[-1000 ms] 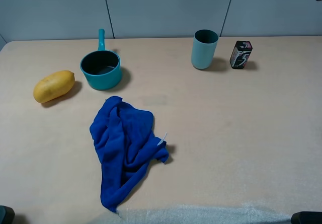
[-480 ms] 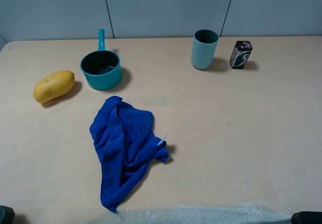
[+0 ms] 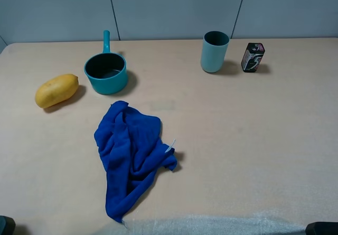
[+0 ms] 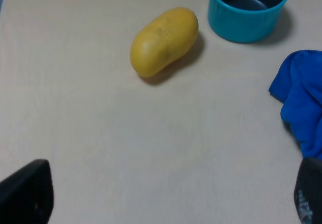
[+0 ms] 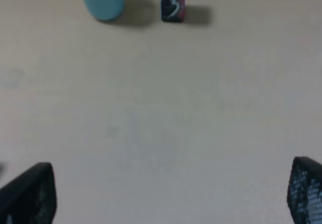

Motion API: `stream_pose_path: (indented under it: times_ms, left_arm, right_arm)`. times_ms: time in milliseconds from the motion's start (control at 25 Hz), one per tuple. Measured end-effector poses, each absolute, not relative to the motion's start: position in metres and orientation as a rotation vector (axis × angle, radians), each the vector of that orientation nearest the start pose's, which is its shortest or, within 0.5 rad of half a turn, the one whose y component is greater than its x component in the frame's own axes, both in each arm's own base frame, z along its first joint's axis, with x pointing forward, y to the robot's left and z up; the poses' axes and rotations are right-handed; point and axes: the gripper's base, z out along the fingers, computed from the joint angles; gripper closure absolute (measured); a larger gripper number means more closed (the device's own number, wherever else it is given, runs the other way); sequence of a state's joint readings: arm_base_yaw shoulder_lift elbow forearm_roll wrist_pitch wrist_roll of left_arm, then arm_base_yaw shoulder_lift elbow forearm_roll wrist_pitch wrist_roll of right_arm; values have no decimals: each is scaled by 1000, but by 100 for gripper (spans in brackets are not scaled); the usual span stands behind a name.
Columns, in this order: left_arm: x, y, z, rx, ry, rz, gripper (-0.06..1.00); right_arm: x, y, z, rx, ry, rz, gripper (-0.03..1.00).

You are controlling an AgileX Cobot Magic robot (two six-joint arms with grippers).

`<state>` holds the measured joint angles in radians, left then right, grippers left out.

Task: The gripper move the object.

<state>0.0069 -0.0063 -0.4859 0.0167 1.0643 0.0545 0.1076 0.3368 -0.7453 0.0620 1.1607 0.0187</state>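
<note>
The small black box (image 3: 253, 57) with pink, green and white marks stands upright at the far right of the table, just right of the teal cup (image 3: 215, 52). In the right wrist view the box (image 5: 172, 2) is far ahead of my right gripper (image 5: 166, 194), which is open and empty, with its dark fingertips (image 5: 27, 194) wide apart. My left gripper (image 4: 168, 196) is also open and empty over bare table, short of the yellow fruit (image 4: 163, 41). In the high view only dark bits of the arms show at the bottom corners.
A teal saucepan (image 3: 105, 72) stands at the back left with a yellow fruit (image 3: 56, 90) to its left. A crumpled blue cloth (image 3: 132, 153) lies at centre left. A pale wall runs behind the table's far edge.
</note>
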Motion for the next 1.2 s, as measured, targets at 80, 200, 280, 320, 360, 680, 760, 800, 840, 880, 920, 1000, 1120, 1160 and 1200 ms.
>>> stream_pose_path:
  times_ms: [80, 200, 280, 320, 360, 680, 760, 800, 840, 880, 920, 1000, 1120, 1160, 1200]
  left_arm:
    - [-4, 1, 273, 48, 2055, 58, -2]
    - [-4, 1, 273, 48, 2055, 58, -2]
    - [-4, 1, 273, 48, 2055, 58, -2]
    - [-4, 1, 273, 48, 2055, 58, -2]
    - [-4, 1, 273, 48, 2055, 58, -2]
    - [-4, 1, 273, 48, 2055, 58, -2]
    - [-4, 1, 273, 48, 2055, 58, -2]
    - [-4, 1, 273, 48, 2055, 58, -2]
    - [-4, 1, 273, 48, 2055, 58, -2]
    - [-4, 1, 273, 48, 2055, 58, -2]
    - [-4, 1, 273, 48, 2055, 58, -2]
    - [-4, 1, 273, 48, 2055, 58, -2]
    - [-4, 1, 273, 48, 2055, 58, -2]
    - [-4, 1, 273, 48, 2055, 58, -2]
    - [-4, 1, 273, 48, 2055, 58, -2]
  right_arm:
    - [19, 7, 328, -102, 2207, 140, 27]
    - [9, 5, 315, -100, 2168, 137, 27]
    - [3, 5, 309, -99, 2140, 137, 27]
    - [2, 4, 305, -98, 2129, 134, 27]
    - [0, 4, 303, -97, 2111, 129, 27]
    - [-3, -3, 283, -87, 2045, 41, 27]
    - [-5, -3, 279, -79, 2035, 42, 27]
    - [-5, -3, 279, -68, 2027, 41, 27]
    - [-5, -3, 278, -51, 2022, 39, 27]
    - [-4, -3, 279, -36, 2019, 39, 27]
    - [-4, -3, 279, -25, 2018, 37, 27]
    - [-4, -2, 279, -9, 2016, 35, 27]
    - [-4, -2, 279, -8, 2014, 37, 27]
    - [-4, -2, 279, -8, 2015, 37, 27]
    - [-4, -2, 279, -8, 2015, 37, 27]
